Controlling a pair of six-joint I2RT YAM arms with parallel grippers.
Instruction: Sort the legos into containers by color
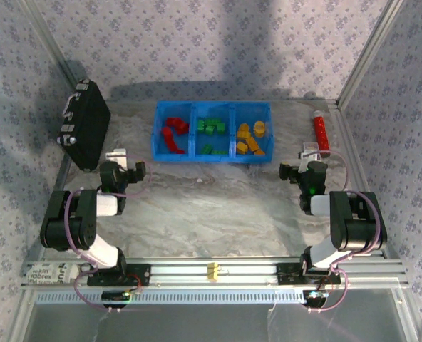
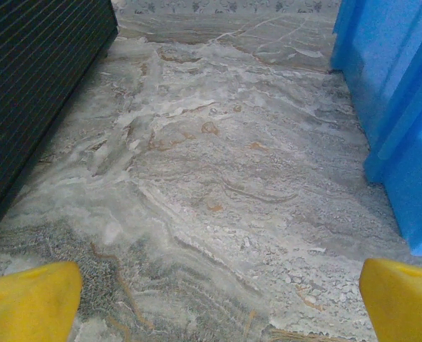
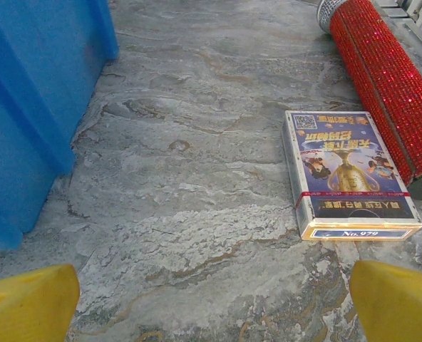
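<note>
Lilac flowery wallpaper [image 1: 218, 43] runs round the back and sides, with a grey marble-look table [image 1: 211, 214] in the middle. At the far side of the table sits the blue bin [image 1: 222, 158], three compartments in a row. Looks pretty sorted to me: red legos [image 1: 172, 134] in the left compartment, green legos [image 1: 212, 128] in the middle one, yellow-orange legos [image 1: 251, 137] in the right one.

Left of the bin, a black hard case [image 1: 84, 132] stands tilted up near the wall. Off to the right, well apart from the bin, a red glittery tube [image 3: 389, 92] lies on the table. A boxed deck of cards [image 3: 350, 174] lies flat just beside its near end, and I can't tell whether the two actually touch.

Both arms sit tucked in on their own sides. The left arm [image 1: 79, 221] points at the bare marble between the case and the bin wall. The left jaws are spread wide with nothing in them, yellow fingertips [image 2: 33, 299] way out at the corners of the wrist view. Same deal with the right arm [image 1: 346, 221]: the right jaws are wide apart and empty, yellow fingertips [image 3: 393, 299] either side, aimed at the table between the bin and the card box.

A small yellow bit [image 1: 212, 271] sits on the aluminium rail [image 1: 254, 269] between the arm bases; too tiny to say what it is.
</note>
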